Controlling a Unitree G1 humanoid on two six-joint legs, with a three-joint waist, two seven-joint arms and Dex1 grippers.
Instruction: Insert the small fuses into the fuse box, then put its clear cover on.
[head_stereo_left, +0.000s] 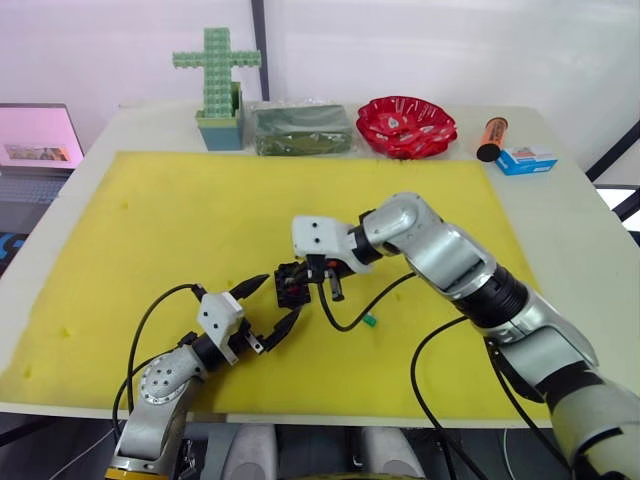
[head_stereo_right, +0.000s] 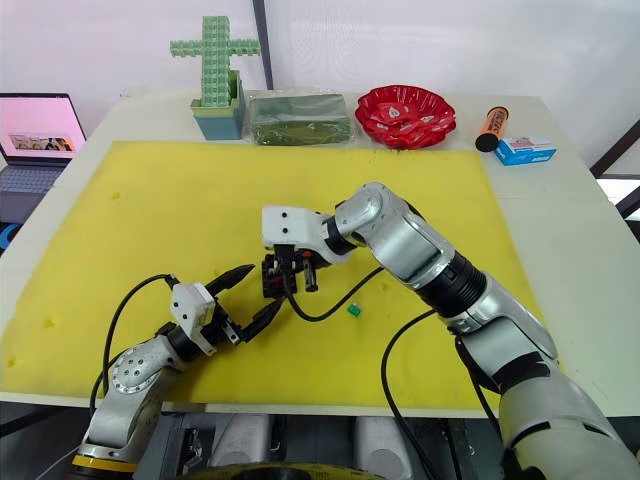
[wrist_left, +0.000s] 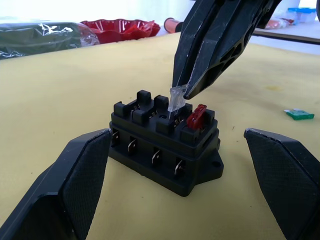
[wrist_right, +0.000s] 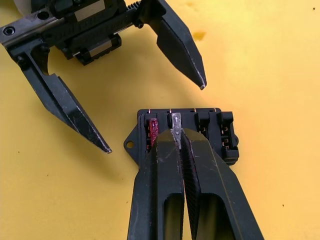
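Note:
The black fuse box (head_stereo_left: 290, 285) lies on the yellow mat (head_stereo_left: 150, 220) near its middle. A red fuse (wrist_left: 198, 116) sits in an end slot. My right gripper (wrist_right: 177, 132) comes down onto the box, shut on a whitish-grey fuse (wrist_left: 176, 100) whose lower end is at the slot beside the red one. My left gripper (head_stereo_left: 280, 298) is open, one finger on each side of the box, not touching it. A green fuse (head_stereo_left: 368, 321) lies loose on the mat to the right of the box. The clear cover is out of view.
Along the table's back edge stand a green cross-shaped block in a holder (head_stereo_left: 215, 75), a green-filled clear bag (head_stereo_left: 300, 128), a red bowl (head_stereo_left: 406, 125), an orange cylinder (head_stereo_left: 491, 138) and a blue-and-white carton (head_stereo_left: 526, 159). A laptop (head_stereo_left: 35, 140) is at far left.

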